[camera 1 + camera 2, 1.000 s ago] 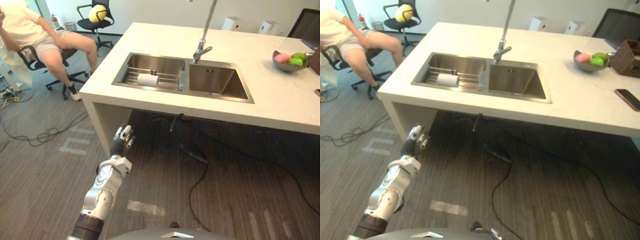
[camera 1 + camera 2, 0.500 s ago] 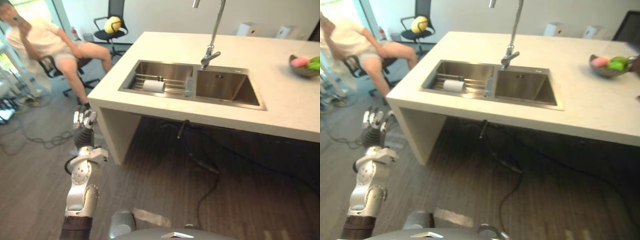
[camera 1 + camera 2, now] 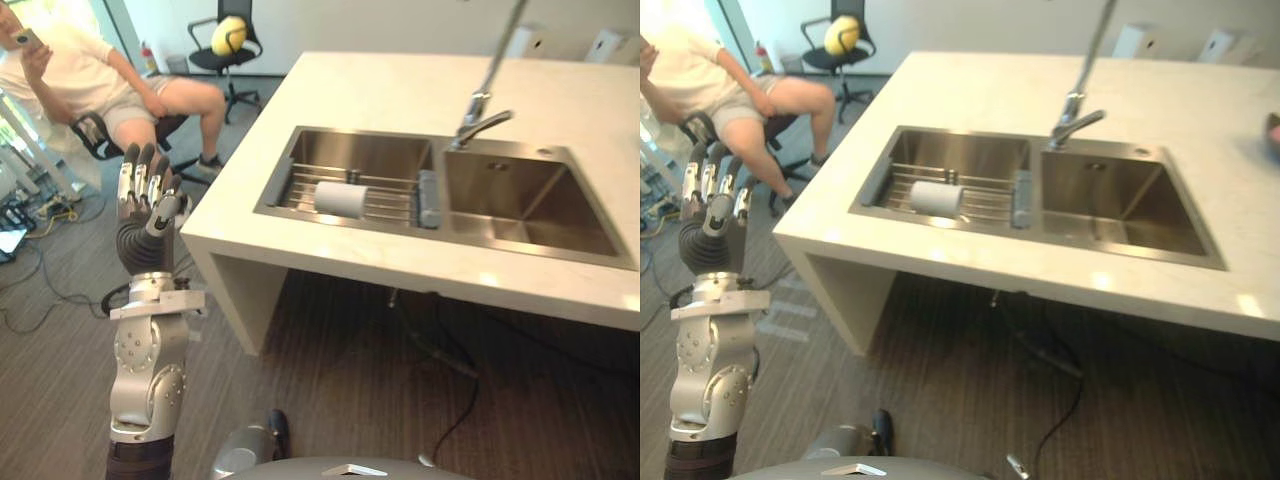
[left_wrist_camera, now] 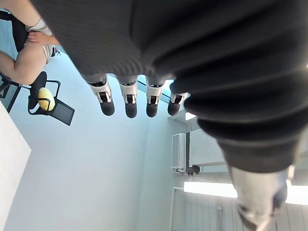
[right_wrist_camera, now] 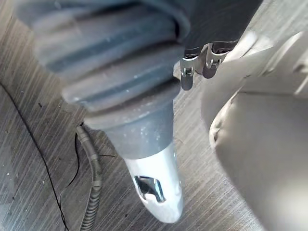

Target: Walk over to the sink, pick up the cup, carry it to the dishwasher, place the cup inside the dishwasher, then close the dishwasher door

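**Cup (image 3: 342, 198) in the sink (image 3: 560, 200), nothing grasped yet**

The white cup lies on its side on the wire rack (image 3: 392, 205) in the sink's left basin, set into the worktop (image 3: 400, 85). The left robot hand (image 3: 145, 225) is raised beside the worktop's corner, well apart from the cup. Its fingers are straight and spread and hold nothing, probably readied for a reach over the rim. The right robot hand (image 5: 130, 110) hangs low over the floor; it is open and holds nothing.

Bright room: a ceiling light (image 4: 211, 188) glows, glare spots dot the countertop (image 3: 400, 90), deep shadow underneath.
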